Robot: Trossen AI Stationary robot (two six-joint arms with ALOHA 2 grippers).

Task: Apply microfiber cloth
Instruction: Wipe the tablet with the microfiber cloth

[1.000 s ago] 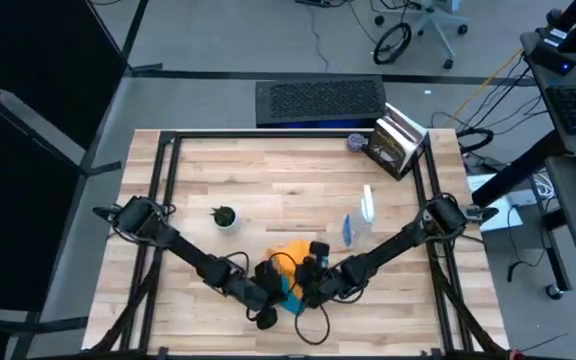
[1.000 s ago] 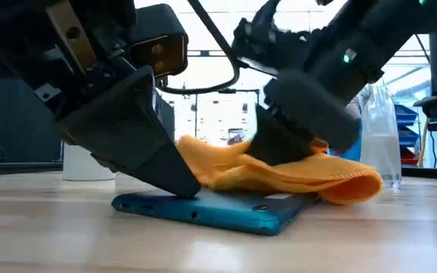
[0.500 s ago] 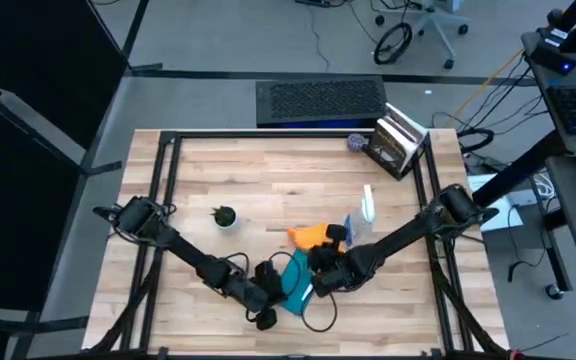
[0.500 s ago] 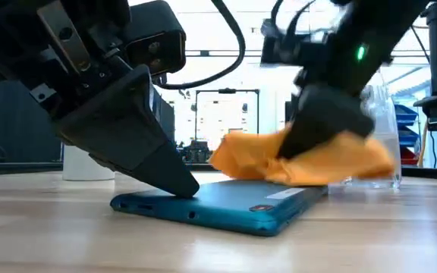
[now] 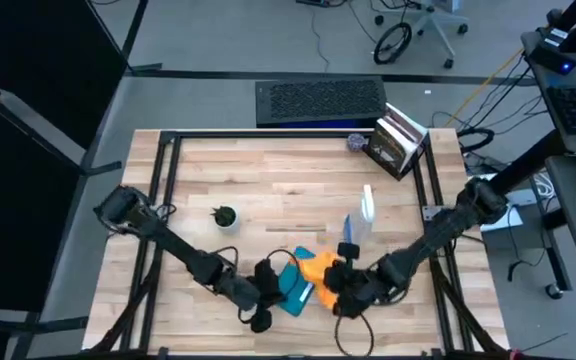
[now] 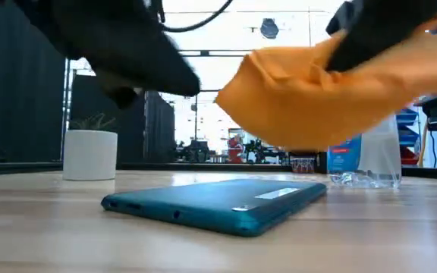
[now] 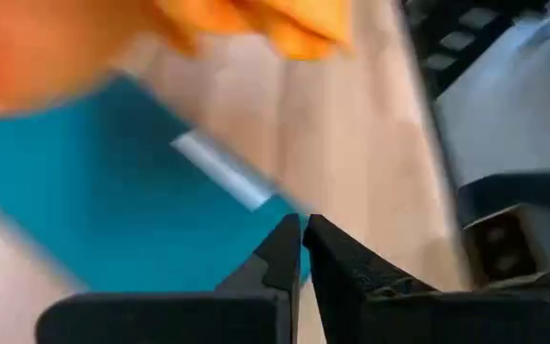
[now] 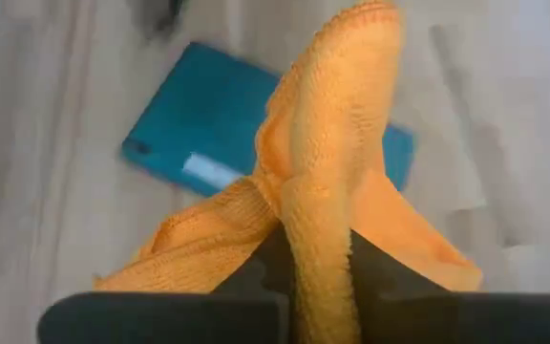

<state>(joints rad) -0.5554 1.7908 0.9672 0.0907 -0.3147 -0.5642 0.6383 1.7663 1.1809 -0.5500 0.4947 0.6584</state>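
We recorded, from left to right on the wooden table (image 5: 268, 180): a small white pot (image 5: 226, 217) with a green plant, seen from above with its leaves and, in the low view, as a plain white cylinder (image 6: 90, 154) standing well apart from the rest. Next came the left gripper (image 5: 266, 290) near the front edge, beside the teal tablet (image 5: 295, 288); its own wrist view showed the two dark fingers (image 7: 285, 256) pressed together with nothing between them, poised over the tablet's teal back (image 7: 94, 210). The low view alone showed that the tablet (image 6: 218, 203) lay flat and bare on the wood, with no gripper touching it there. Next, the microfiber cloth (image 5: 320, 268), bright orange, sat in the high view at the tablet's right edge; the low view showed it (image 6: 317, 98) lifted clear above the tablet, hanging in folds. The right gripper (image 5: 340, 283) held it: the right wrist view showed the fingers clamped on a ridge of the cloth (image 8: 323, 191), with the tablet (image 8: 208, 134) below and beyond. Further right stood the clear spray bottle (image 5: 366, 212), upright; the low view showed its blue label (image 6: 345, 159) and clear body, whose contents we could not tell. At the far right corner lay a box of books (image 5: 397, 143), with a dark keyboard (image 5: 320, 100) behind the table.
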